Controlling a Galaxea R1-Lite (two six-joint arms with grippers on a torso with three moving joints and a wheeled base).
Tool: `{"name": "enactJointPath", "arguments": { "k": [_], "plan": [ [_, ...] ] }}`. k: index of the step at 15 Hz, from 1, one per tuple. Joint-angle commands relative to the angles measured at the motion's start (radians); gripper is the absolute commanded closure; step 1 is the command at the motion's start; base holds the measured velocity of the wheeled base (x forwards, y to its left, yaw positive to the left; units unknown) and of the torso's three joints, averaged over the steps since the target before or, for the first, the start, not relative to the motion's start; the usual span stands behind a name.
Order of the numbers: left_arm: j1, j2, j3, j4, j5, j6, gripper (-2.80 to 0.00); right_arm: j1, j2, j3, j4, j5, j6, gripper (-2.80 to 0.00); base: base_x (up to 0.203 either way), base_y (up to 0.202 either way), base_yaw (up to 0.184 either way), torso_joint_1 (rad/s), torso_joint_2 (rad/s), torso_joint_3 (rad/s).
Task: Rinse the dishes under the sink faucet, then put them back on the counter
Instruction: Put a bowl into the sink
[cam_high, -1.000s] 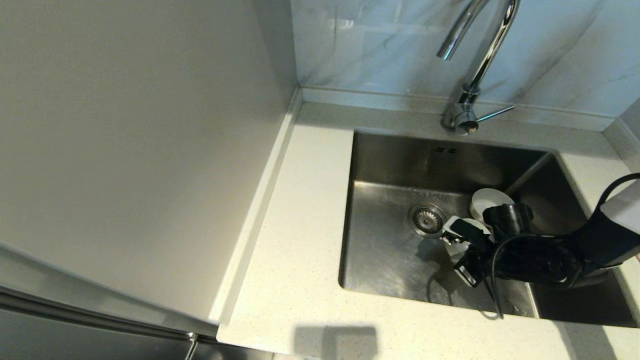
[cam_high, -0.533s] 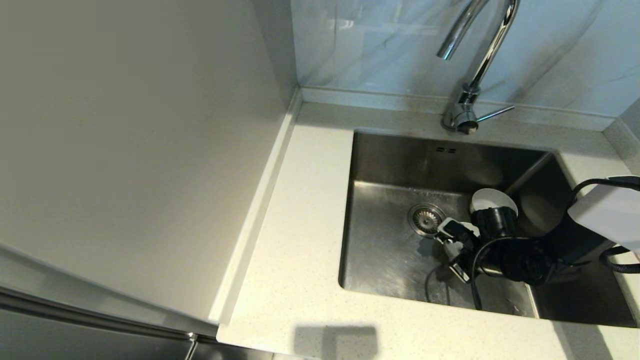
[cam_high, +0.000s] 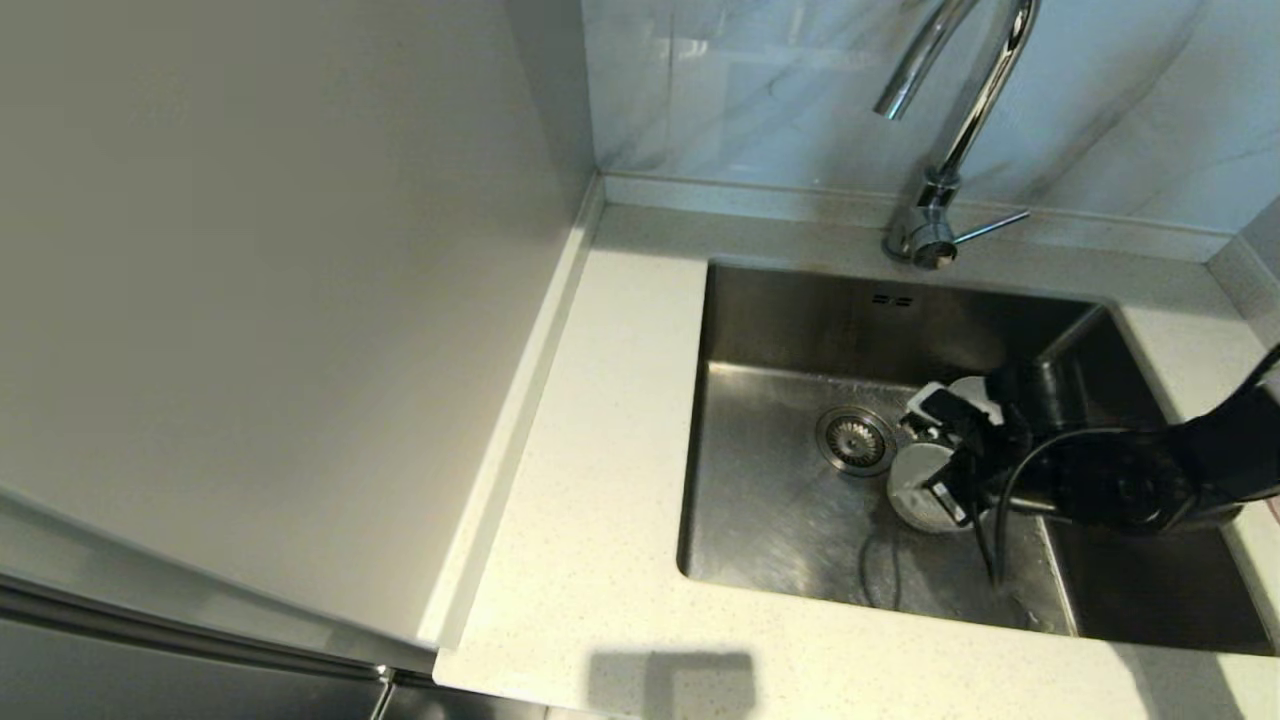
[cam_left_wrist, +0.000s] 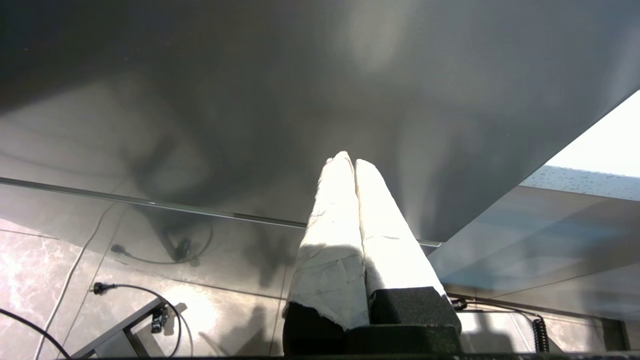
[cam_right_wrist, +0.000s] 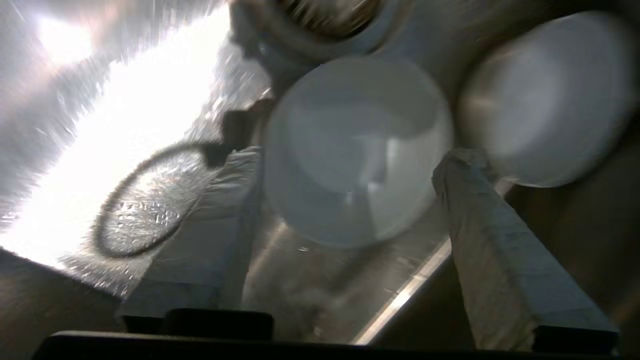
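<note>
My right gripper (cam_high: 932, 450) is down in the steel sink (cam_high: 790, 320), to the right of the drain (cam_high: 853, 440). It is open wide, with a pale grey bowl (cam_high: 908, 490) lying between its fingers on the sink floor. In the right wrist view the same grey bowl (cam_right_wrist: 352, 150) fills the gap of the right gripper (cam_right_wrist: 352, 154), a finger close at each side of its rim. A white bowl (cam_right_wrist: 545, 95) sits just beside it, partly hidden behind the gripper in the head view (cam_high: 975, 388). The pink bowl is out of view. My left gripper (cam_left_wrist: 350, 161) is shut on nothing, parked below the counter.
The chrome faucet (cam_high: 950, 130) stands behind the sink, spout over the basin, side lever (cam_high: 990, 228) pointing right; no water shows. The speckled counter (cam_high: 600, 450) runs left of and in front of the sink. A beige wall panel (cam_high: 280, 300) rises on the left.
My right arm rose a little and its wrist turned, carrying the gripper toward the back of the sink. The grey bowl, half covered before, now shows between the fingers.
</note>
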Motion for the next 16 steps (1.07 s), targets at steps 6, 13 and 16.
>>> {"name": "enactJointPath", "arguments": {
  "k": [6,13,16],
  "plan": [
    [0.000,-0.003,0.000,0.000,0.001,0.001,0.00,-0.244,-0.395,-0.402,0.927,0.008,0.017,-2.80,0.000,0.000,0.000,0.000,0.00,0.000],
    [0.000,-0.003,0.000,0.000,0.001,-0.001,0.00,-0.442,-0.277,-0.497,1.092,-0.224,0.024,-2.80,0.000,0.000,0.000,0.000,0.00,0.000],
    [0.000,-0.003,0.000,0.000,0.001,-0.001,0.00,-0.476,-0.241,-0.521,1.092,-0.225,0.048,-2.80,0.000,0.000,0.000,0.000,0.00,0.000]
  ]
}}
